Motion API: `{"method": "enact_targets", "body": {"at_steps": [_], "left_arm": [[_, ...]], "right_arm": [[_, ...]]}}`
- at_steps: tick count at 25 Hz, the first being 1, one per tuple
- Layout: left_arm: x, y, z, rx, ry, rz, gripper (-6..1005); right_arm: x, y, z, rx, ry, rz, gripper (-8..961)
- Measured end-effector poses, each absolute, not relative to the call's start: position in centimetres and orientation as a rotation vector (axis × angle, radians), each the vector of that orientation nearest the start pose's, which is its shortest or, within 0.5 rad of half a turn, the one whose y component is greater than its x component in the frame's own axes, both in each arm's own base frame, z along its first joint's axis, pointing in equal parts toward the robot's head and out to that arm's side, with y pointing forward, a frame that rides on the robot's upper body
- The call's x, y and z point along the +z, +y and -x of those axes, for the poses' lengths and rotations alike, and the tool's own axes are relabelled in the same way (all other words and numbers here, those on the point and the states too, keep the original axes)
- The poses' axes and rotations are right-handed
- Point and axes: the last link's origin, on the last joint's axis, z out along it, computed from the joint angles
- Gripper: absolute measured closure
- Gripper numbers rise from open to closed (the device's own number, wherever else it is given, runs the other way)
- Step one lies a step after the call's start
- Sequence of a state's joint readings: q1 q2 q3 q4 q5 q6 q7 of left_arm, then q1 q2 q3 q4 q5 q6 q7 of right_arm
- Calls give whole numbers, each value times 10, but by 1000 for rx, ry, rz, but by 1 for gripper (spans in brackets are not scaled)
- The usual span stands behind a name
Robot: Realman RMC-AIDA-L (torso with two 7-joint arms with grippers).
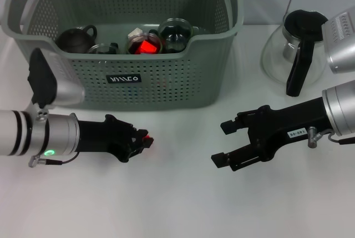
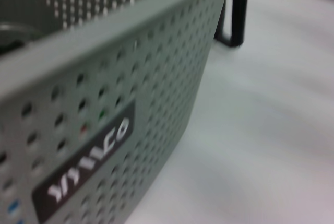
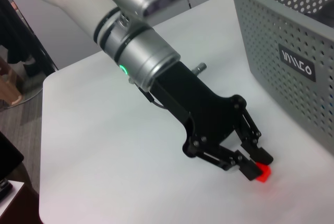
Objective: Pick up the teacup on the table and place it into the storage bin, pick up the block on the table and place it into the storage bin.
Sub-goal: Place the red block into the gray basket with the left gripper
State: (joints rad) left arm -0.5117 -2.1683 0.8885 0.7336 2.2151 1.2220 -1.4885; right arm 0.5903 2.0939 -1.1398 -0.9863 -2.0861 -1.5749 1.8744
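A small red block rests on the white table just in front of the storage bin. My left gripper is low at the table and shut on it. The right wrist view shows the same grip: the left gripper with the block at its fingertips. My right gripper hovers open to the right of the block with nothing in it. Inside the bin are glass teacups, one of them holding something red. The left wrist view shows the bin's perforated wall and its label, a black handle and the white table.
A dark teapot lies in the bin's left part. A glass pitcher with a black lid and handle stands at the back right; its handle shows past the bin's corner. The table's edge lies behind the left arm.
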Motion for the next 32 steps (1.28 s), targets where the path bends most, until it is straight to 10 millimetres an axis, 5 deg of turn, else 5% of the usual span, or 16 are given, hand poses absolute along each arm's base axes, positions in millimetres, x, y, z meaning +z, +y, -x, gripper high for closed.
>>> {"method": "enact_targets", "body": {"at_steps": [9,16,19,26,32], "left_arm": [[-4,316,252,-637,-871,2781,827],[61,321,223,-1114,-696,2649,776],[74,353,215,-1114,-724,2507,754],[59,416,202,-876,-842,2350,704],[60,416,190,-939,-828,2343,600]], "right_arm": [[-19,336,-198,221,686,3047,24],[-9,331,-218,216,780,3035,25],[-12,329,-219,224,760,3045,26],[-18,329,-212,226,727,3068,27],[-20,331,-208,232,699,3075,28]]}}
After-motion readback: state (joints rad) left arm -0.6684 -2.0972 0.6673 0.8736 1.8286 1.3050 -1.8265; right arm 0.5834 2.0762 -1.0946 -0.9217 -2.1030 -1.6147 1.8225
